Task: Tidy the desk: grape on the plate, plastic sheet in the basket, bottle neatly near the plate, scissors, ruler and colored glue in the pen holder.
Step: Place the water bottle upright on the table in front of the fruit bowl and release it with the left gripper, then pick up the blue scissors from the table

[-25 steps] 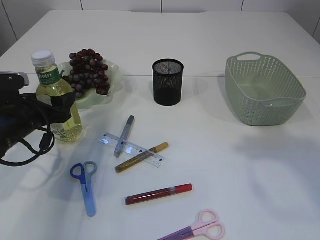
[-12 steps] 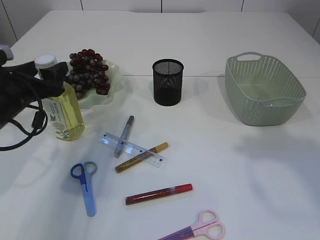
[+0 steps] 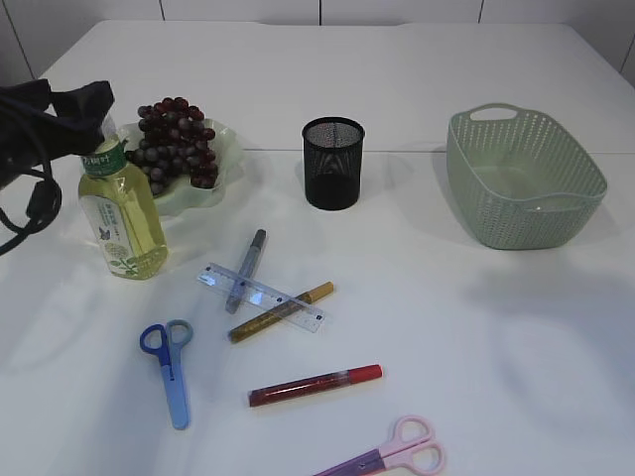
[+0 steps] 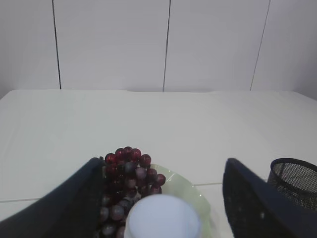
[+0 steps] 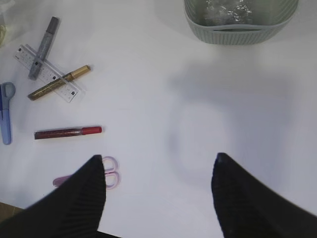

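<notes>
White tabletop carries the bottle [image 3: 121, 213] upright just below the spread, empty left gripper [image 4: 161, 198], beside the plate [image 3: 223, 149] of grapes; part-full of liquid, it likely feels weighty and slick, best gripped around the label-wrapped body, not the cap.

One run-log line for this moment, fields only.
left gripper: open above bottle cap | right gripper: open, empty | bottle: upright beside plate | grapes: plated | pen holder: nothing seen inside
</notes>
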